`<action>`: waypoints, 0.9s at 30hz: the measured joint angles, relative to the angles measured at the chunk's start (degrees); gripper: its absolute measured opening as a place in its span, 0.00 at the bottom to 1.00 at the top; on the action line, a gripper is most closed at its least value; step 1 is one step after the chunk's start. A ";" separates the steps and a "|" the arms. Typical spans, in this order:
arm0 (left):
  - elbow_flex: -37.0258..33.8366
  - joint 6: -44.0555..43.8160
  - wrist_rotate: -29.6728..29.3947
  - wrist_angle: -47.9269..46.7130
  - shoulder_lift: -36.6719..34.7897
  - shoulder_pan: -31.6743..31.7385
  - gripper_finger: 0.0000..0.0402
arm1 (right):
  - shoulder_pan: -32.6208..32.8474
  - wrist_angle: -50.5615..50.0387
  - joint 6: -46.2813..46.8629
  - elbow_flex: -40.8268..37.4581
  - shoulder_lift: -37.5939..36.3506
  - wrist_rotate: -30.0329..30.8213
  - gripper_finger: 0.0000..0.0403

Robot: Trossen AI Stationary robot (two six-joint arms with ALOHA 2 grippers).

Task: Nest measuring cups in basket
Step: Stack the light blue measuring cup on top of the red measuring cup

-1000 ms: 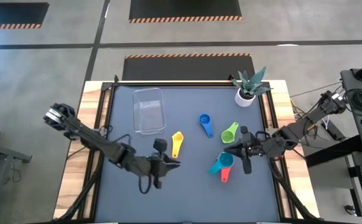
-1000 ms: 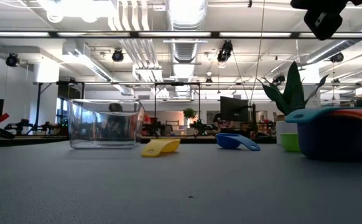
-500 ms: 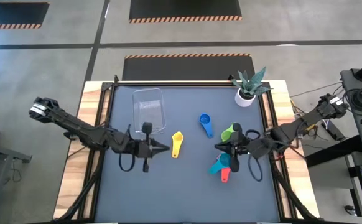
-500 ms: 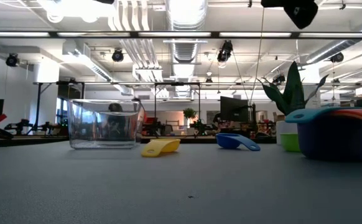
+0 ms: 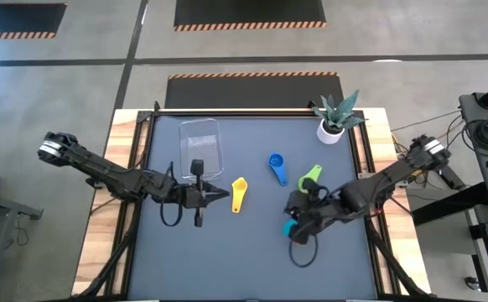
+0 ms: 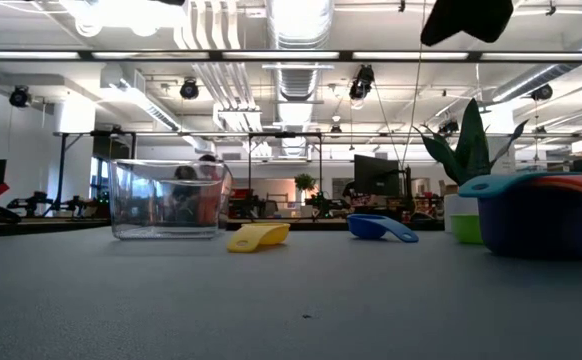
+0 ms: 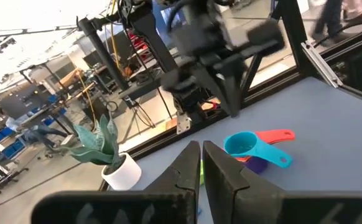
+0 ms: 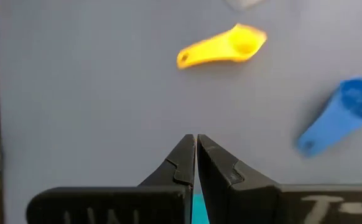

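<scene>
Cups look light, stiff, slick plastic; best pinched by the flat handle; yellow cup (image 5: 239,194) lies just beside the basket (image 5: 200,149); left gripper (image 5: 213,195) near it, fingers together; right gripper (image 5: 293,216), also closed, over the teal cup (image 7: 250,147) stack

Basket (image 5: 200,148) sits rear-left on the table (image 5: 252,260); potted plant (image 5: 335,117) in the rear-right corner. Between them lie three loose measuring cups (image 5: 276,167) (stacked cups (image 5: 291,226) nearer front-right).
</scene>
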 joint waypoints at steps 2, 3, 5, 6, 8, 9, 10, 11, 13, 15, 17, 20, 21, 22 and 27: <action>0.21 0.00 0.00 -0.07 0.00 0.00 0.00 | -0.24 -1.06 1.29 1.56 2.74 -3.34 0.02; 0.38 0.00 0.00 -0.06 0.00 0.00 0.00 | -0.52 -1.57 1.65 2.25 4.01 -5.17 0.02; 0.53 -0.15 0.06 -0.06 0.00 0.00 0.00 | -1.01 -2.16 2.30 3.48 6.49 -8.60 0.02; 0.57 -0.31 0.07 -0.06 0.00 0.00 0.00 | -1.30 -2.64 2.32 4.09 7.70 -10.01 0.02; 0.61 -0.47 0.07 -0.11 0.02 0.00 0.00 | -1.88 -4.06 2.26 5.22 9.84 -12.50 0.02; 0.67 -0.64 0.07 -0.09 0.02 0.00 0.00 | -2.27 -4.76 2.22 5.76 10.84 -13.81 0.02; 0.72 -0.88 0.07 -0.08 0.02 0.00 0.00 | -2.64 -5.45 2.04 6.21 11.73 -15.22 0.02; 0.75 -1.11 0.07 -0.08 0.02 0.00 0.00 | -3.06 -6.36 1.76 6.57 12.53 -16.53 0.02; 0.86 -1.27 0.07 -0.08 0.02 0.00 0.00 | -3.88 -7.58 1.22 6.80 14.02 -18.40 0.02; 1.00 -1.29 0.12 -0.08 0.02 0.00 0.00 | -4.67 -8.14 0.31 6.89 15.46 -19.79 0.02; 1.05 -1.31 0.17 -0.04 0.02 0.00 0.00 | -5.54 -8.25 -1.15 7.08 16.81 -20.72 0.02; 1.06 -1.31 0.17 -0.06 0.03 0.00 0.00 | -7.04 -8.00 -3.82 7.60 18.75 -21.44 0.02; 1.07 -1.31 0.17 -0.08 0.04 0.00 0.00 | -7.49 -8.01 -4.77 7.70 19.33 -21.57 0.02; 1.05 -1.31 0.15 -0.08 0.04 0.00 0.00 | -7.91 -8.03 -5.56 7.82 19.92 -21.59 0.02; 1.07 -1.31 0.15 -0.08 0.04 0.00 0.00 | -9.18 -7.91 -8.67 8.37 21.79 -22.81 0.02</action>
